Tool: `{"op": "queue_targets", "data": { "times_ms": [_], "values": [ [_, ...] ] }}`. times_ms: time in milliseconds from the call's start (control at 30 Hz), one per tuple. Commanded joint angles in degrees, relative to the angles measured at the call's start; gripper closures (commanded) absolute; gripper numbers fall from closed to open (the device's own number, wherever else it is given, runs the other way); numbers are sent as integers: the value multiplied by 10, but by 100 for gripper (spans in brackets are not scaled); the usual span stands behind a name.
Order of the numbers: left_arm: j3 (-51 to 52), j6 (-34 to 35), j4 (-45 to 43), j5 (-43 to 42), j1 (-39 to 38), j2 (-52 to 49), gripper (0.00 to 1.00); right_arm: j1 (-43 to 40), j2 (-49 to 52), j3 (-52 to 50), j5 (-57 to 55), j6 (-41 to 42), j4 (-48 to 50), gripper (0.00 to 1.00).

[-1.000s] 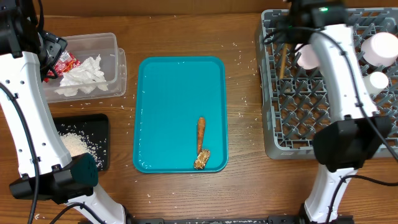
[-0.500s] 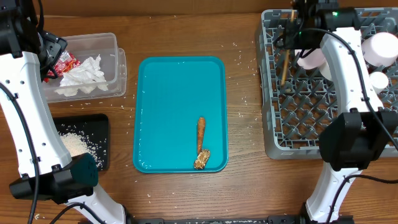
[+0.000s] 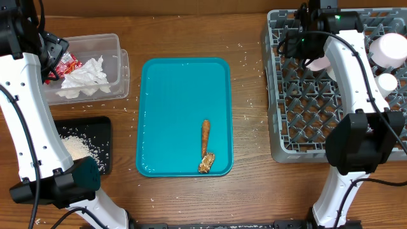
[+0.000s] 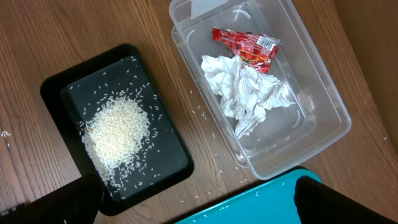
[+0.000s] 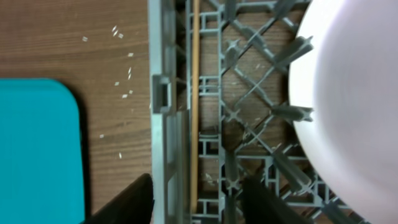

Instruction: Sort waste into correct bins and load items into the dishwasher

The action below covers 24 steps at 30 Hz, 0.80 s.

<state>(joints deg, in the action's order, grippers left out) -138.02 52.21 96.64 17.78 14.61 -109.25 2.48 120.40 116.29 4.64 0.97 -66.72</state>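
With the left gripper wide open and empty by the tub and the carrot on the teal tray, the right gripper, half open and holding nothing, straddled a wooden stick lying in the rack and might have snagged a peg on lifting.

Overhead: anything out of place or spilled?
Carrot and food scrap lie on the teal tray, not binned. Loose rice grains dot the table between tray and rack.
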Motion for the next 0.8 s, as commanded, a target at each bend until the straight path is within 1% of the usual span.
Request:
{"op": "queue_targets", "data": {
  "times_ms": [0,67,200,400,533,667,700,767],
  "values": [
    [0,7,1,2,-4,6,0,13,-19,1,8,10,4,37],
    [0,7,0,2,-4,6,0,17,-19,1,8,10,8,34],
    [0,7,0,2,-4,6,0,22,-19,1,16,28,11,34],
    [0,7,1,2,-4,6,0,53,-20,1,143,35,-11,34],
    [0,7,0,2,-4,6,0,105,-20,1,151,36,-56,34],
    [0,7,0,2,-4,6,0,172,-20,-7,149,76,-104,34],
    [0,7,0,2,-4,6,0,193,-20,-12,144,88,-113,33],
    [0,7,0,2,-4,6,0,230,-17,-26,125,114,-118,27]
  ]
}}
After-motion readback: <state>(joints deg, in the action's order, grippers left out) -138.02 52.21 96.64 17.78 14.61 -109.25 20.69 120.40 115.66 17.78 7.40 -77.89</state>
